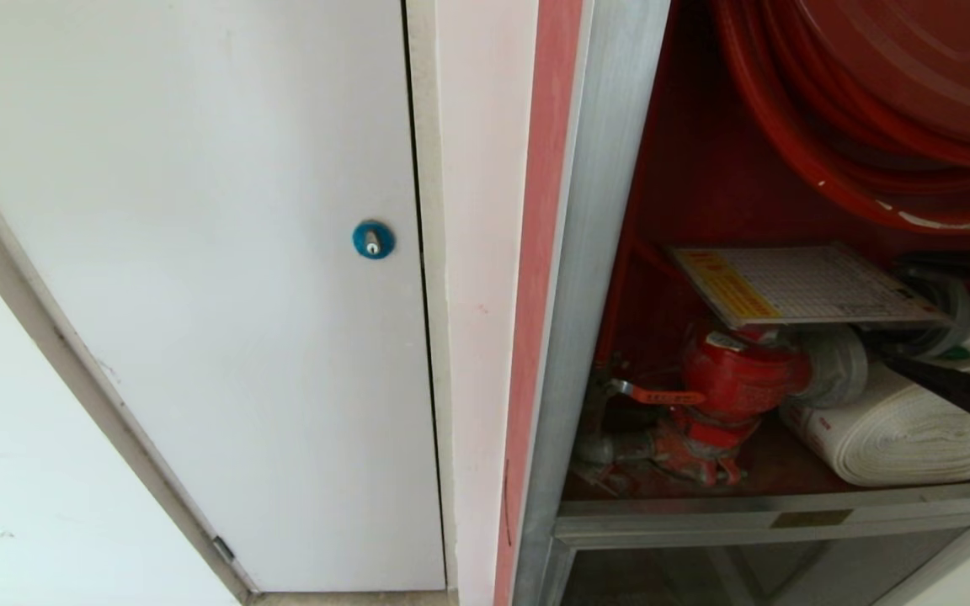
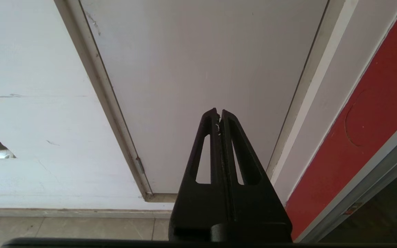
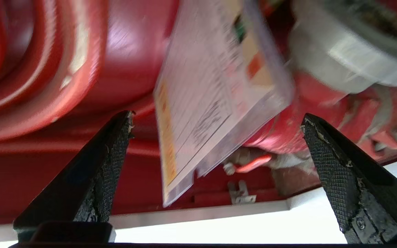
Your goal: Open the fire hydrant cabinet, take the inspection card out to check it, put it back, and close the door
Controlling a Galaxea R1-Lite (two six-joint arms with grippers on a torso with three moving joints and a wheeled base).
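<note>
Right gripper (image 3: 215, 127), fingers spread wide (grasping nothing), faces the flat laminated white inspection card (image 1: 805, 284) resting atop the red valve (image 1: 733, 379).

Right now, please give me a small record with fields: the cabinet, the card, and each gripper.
cabinet: open, red inside, hose reel above
card: lying flat over the red valve, not held
white hose roll: on the cabinet floor beside the valve
right gripper: open, pointing at the card, not touching
left gripper: shut, idle before the white panel
</note>
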